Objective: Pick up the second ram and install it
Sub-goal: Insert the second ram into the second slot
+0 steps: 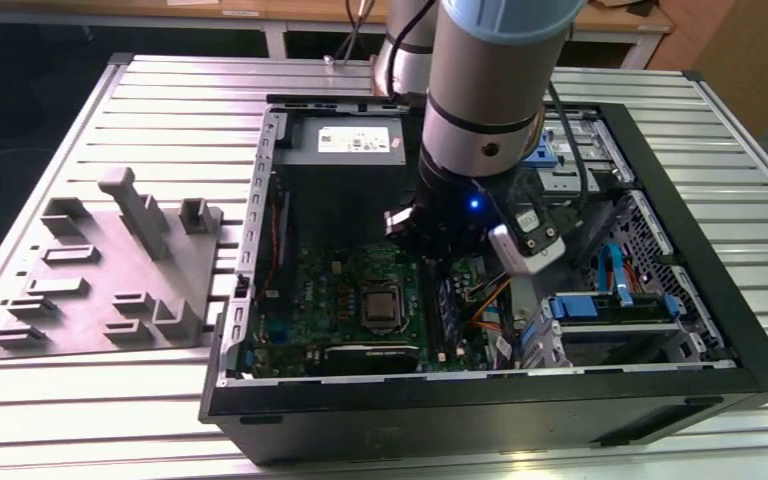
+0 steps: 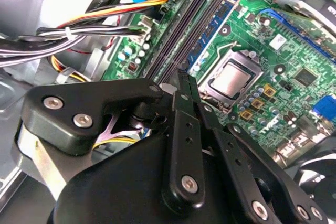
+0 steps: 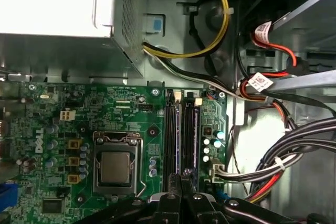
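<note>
A dark blue-green ram stick (image 2: 215, 30) stands in one of the long black motherboard slots (image 3: 189, 129), beside the CPU socket. I cannot tell whether it is the second ram. My gripper (image 2: 181, 77) is lowered inside the open computer case (image 1: 704, 250), its black fingers (image 3: 178, 184) pressed together over the slots. Nothing shows between the fingers. Whether the tips touch the stick is unclear. In the exterior view the gripper (image 1: 444, 265) hangs over the board, right of the CPU socket (image 1: 381, 305).
A grey fixture (image 1: 104, 270) with upright holders lies on the table at the exterior view's left. The power supply (image 3: 52, 3) fills the case's far end. Cable bundles (image 3: 283, 166) run close beside the slots. A drive cage with blue clips (image 1: 611, 305) stands on the other side.
</note>
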You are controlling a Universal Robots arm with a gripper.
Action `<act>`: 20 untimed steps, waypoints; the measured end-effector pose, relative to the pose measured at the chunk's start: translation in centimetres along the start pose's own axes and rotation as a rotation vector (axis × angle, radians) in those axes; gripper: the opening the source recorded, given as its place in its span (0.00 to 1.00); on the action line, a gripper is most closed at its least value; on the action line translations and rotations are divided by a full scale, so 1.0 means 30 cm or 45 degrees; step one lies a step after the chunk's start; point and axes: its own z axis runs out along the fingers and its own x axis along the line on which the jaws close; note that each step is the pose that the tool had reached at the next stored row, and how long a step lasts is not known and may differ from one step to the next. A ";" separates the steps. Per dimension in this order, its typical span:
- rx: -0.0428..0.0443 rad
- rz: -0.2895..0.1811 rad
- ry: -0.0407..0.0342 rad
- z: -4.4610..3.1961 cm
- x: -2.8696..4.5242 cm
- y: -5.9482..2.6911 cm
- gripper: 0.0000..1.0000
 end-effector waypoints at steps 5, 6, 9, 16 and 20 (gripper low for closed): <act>0.000 0.002 0.0000 0.026 0.001 -0.001 0.11; 0.000 0.002 0.0000 0.031 0.002 -0.001 0.11; 0.000 0.003 -0.0001 0.046 0.002 -0.001 0.11; 0.000 0.003 -0.0001 0.049 0.005 -0.001 0.11; 0.000 0.003 -0.0001 0.057 0.013 -0.001 0.11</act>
